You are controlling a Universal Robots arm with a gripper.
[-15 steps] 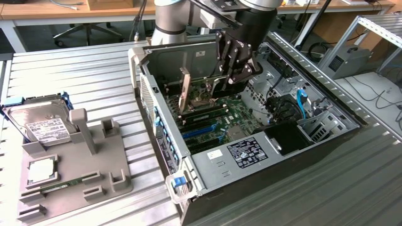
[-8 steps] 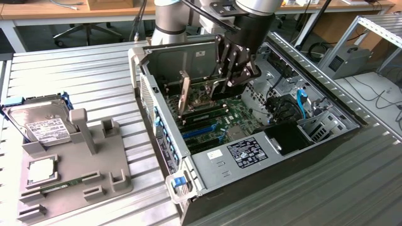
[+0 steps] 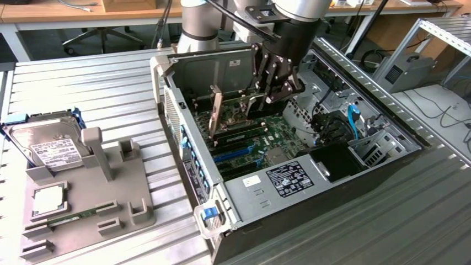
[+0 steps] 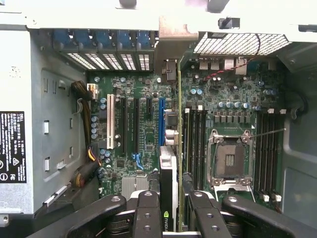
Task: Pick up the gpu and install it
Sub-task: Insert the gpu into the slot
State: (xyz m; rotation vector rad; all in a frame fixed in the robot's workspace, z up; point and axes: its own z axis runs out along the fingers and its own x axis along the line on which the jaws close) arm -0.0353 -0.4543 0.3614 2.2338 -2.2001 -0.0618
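Nearly there: gpu (image 3: 216, 113) stands on edge inside the computer case (image 3: 331, 232)

Reaching down into the open computer case, my gripper (image 3: 268, 98) is clenched on the gpu, with its fingers (image 4: 148, 213) on either face of the card near the end farthest from the case's rear wall. The card stands upright over the motherboard (image 3: 283, 138) on the case floor. Its tan metal bracket (image 4: 173, 37) stands clear of the rear wall, in line with the row of slot openings there. Seen from my wrist, its thin edge runs just beside the blue expansion slot (image 4: 161, 119), deep inside the case, between the black slots and the RAM slots.

The pickup is plainly done, and so is the carry: the card is inside the case and lined up along the slots. I cannot tell whether its lower edge is pushed home in a slot or only sits above one, because the card's own body hides that contact. I judge the job late but unfinished, since I have not let go.

Outside the case, on the exterior view's left, a hard drive (image 3: 44, 149) and a green RAM stick (image 3: 74, 218) lie on a grey holder tray (image 3: 125, 204), well apart from the work.
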